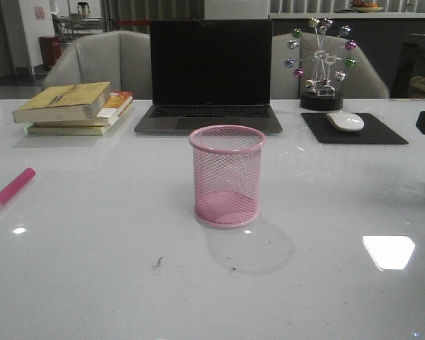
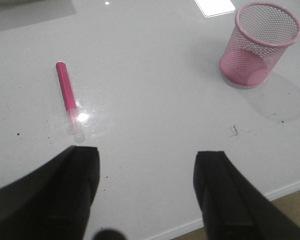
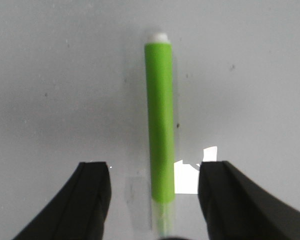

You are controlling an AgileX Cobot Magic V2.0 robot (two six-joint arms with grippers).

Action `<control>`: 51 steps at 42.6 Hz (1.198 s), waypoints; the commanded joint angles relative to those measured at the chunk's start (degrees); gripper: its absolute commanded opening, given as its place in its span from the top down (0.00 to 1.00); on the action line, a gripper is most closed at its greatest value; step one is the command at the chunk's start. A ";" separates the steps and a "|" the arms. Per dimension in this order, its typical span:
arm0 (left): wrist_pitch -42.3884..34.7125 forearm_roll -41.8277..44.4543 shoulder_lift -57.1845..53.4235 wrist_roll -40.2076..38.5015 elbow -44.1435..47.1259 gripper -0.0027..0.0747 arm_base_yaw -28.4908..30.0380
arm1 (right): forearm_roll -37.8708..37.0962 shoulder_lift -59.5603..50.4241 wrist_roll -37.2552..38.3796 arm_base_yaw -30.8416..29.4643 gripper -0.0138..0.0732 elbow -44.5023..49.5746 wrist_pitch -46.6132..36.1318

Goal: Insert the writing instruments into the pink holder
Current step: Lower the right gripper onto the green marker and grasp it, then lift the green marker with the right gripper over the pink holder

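Pink mesh holder (image 1: pixel 227 176) stands upright mid-table, nothing in it that I can see. Magenta marker (image 1: pixel 10 189) lies flat at the table's left edge, well apart from the holder. Green marker (image 3: pixel 160 130) lies flat on the table between my right gripper's (image 3: pixel 154 192) spread fingers, not clamped. Left gripper (image 2: pixel 146 192) hangs open above bare table (image 1: pixel 92 276), near the magenta marker. Behind the holder: laptop (image 1: pixel 210 74), book stack (image 1: pixel 74 108), mouse (image 1: pixel 345 121) on a dark pad (image 1: pixel 354 130). No legible labels.
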 commanded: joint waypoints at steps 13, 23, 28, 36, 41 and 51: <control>-4.39 0.00 0.07 0.01 -1.69 0.35 -0.40 | -0.07 9.33 -3.07 -0.18 0.27 -17.29 6.41; -4.39 -0.61 0.07 0.01 -1.69 0.35 -0.40 | -0.19 12.24 -3.57 -0.18 0.45 -20.79 9.25; -4.39 -0.61 0.07 0.01 -1.69 0.35 -0.40 | -0.19 12.24 -3.57 -0.18 0.52 -20.79 9.38; -4.39 -0.61 0.07 0.01 -1.69 0.35 -0.40 | -0.03 11.70 -3.57 -0.18 0.62 -20.79 9.76; -4.39 -0.61 0.07 0.01 -1.69 0.35 -0.40 | 0.40 9.48 -3.57 0.02 0.63 -20.79 9.40; -4.39 -0.61 0.07 0.01 -1.69 0.35 -0.40 | 5.09 -1.74 -4.22 3.40 0.63 -15.09 0.48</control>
